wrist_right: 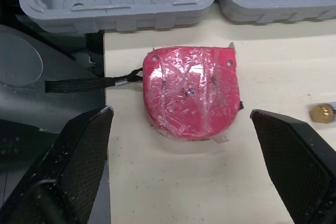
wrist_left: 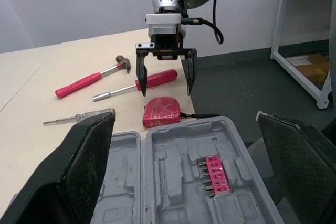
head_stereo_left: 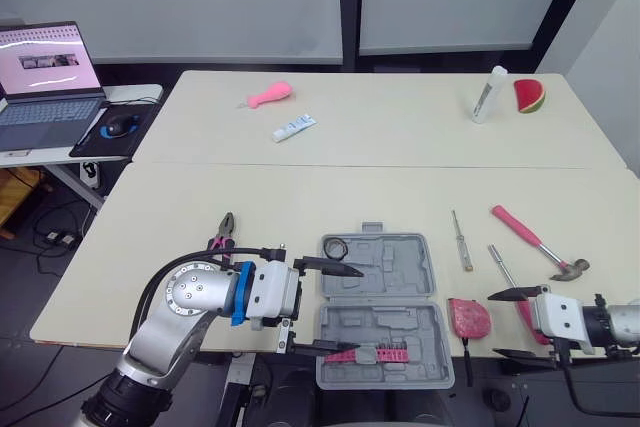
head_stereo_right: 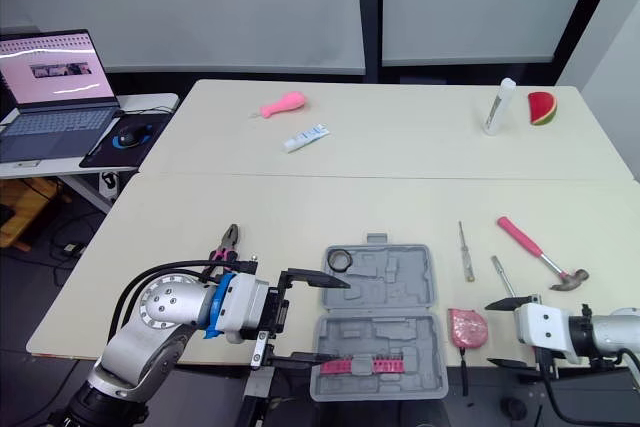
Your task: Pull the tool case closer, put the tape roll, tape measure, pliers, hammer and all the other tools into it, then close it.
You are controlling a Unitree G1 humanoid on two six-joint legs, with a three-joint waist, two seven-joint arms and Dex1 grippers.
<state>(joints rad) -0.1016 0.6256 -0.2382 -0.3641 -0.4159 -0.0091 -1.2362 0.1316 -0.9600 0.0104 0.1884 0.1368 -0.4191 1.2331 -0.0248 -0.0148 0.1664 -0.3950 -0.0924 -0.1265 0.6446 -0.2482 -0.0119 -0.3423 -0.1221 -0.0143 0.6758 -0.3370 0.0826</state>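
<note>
tool case [head_stereo_left: 400,267] open flat, long axis front-back, l gripper [head_stereo_left: 357,309] wide over it, r gripper [head_stereo_left: 494,325] wide by tape measure [head_stereo_left: 468,317]

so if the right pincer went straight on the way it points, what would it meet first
Most likely the red tape measure, centred between the fingers of the open right pincer; the tool case lies beyond it. Depth is unclear, though.

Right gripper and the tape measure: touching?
Apart. In the right wrist view the tape measure lies on the table between the right gripper's open fingers, bare table on both sides.
</note>
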